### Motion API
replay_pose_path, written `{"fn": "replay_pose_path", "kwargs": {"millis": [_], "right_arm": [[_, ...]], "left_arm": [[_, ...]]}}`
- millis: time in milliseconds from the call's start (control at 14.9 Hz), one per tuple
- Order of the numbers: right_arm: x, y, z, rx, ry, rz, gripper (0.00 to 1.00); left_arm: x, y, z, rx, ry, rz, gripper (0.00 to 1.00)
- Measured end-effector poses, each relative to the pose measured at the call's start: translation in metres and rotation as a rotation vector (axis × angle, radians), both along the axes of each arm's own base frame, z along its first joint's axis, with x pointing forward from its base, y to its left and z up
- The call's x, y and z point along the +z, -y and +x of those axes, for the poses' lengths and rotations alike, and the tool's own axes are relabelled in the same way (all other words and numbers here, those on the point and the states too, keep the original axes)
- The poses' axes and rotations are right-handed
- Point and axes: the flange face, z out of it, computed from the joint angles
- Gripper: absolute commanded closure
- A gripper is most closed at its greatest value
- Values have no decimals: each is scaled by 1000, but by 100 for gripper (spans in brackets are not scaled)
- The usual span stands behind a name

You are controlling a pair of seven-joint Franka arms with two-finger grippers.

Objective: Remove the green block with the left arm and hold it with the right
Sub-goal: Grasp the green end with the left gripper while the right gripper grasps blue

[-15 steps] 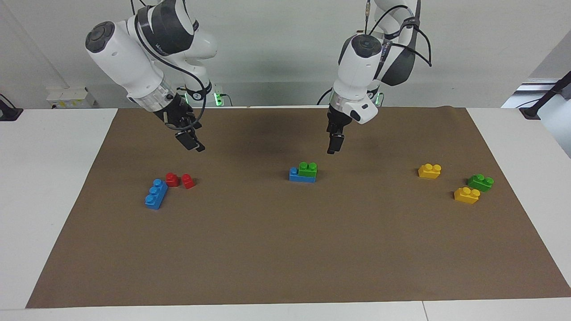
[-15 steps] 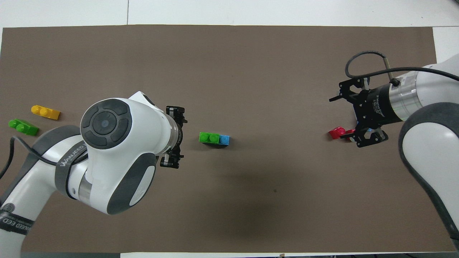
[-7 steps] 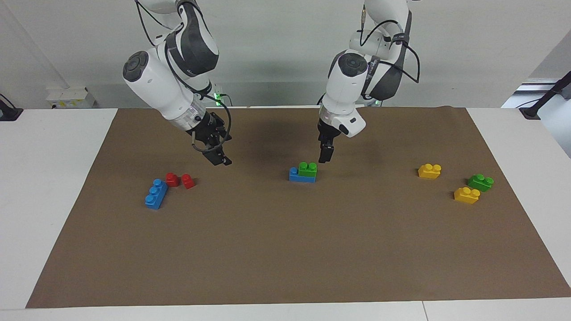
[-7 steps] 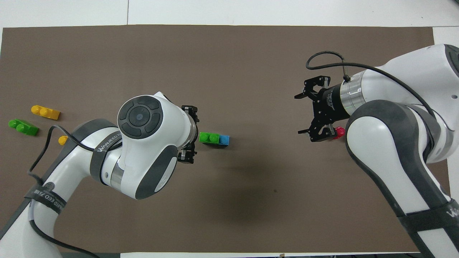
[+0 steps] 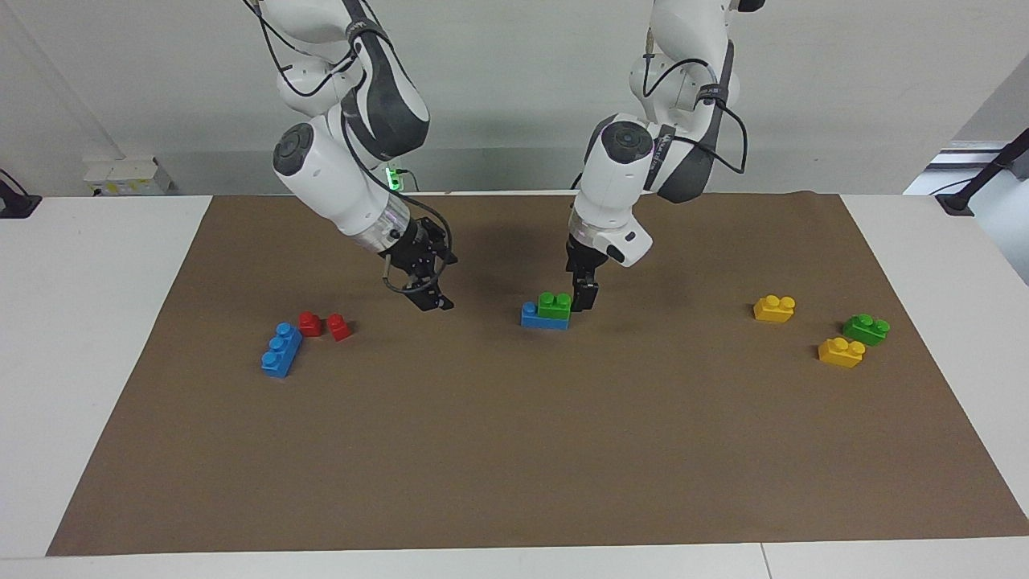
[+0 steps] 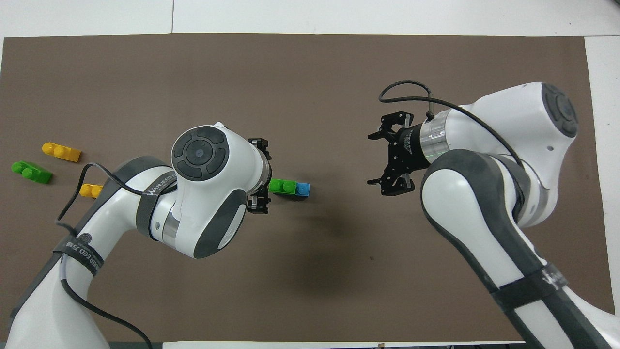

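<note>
Start with the left gripper (image 6: 259, 175): it hangs low with its fingers spread wide and nothing between them, just beside the end of the small lime-green two-stud plastic brick (image 5: 555, 305). That brick sits pressed onto a longer blue plastic brick (image 5: 543, 319) near the middle of the brown paper mat (image 5: 514, 450), a little closer to the mat's edge by the robots than to its other long edge. The stack's long axis runs along the mat's length, from one arm's end toward the other, and the green brick covers the part toward the left arm's end. So your left gripper is clearly the nearer one.

The right gripper (image 5: 428, 294) hovers over bare mat toward the right arm's end, also wide and empty, well apart from the stack. I judge it must close in on the exposed blue stud end to brace the base.
</note>
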Motion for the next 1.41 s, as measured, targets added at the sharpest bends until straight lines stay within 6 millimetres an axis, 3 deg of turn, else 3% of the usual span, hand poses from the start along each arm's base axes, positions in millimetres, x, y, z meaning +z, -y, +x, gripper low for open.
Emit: {"fn": "replay_pose_path", "kwargs": {"millis": [401, 1004, 1405], "right_arm": [[-37, -58, -22, -70, 22, 10, 2], [-88, -94, -38, -60, 30, -16, 1], [-108, -99, -39, -61, 22, -30, 0]], "left_arm": [[-35, 7, 3, 36, -8, 53, 0], [-40, 12, 3, 80, -9, 55, 0], [-44, 22, -3, 86, -7, 52, 0]]}}
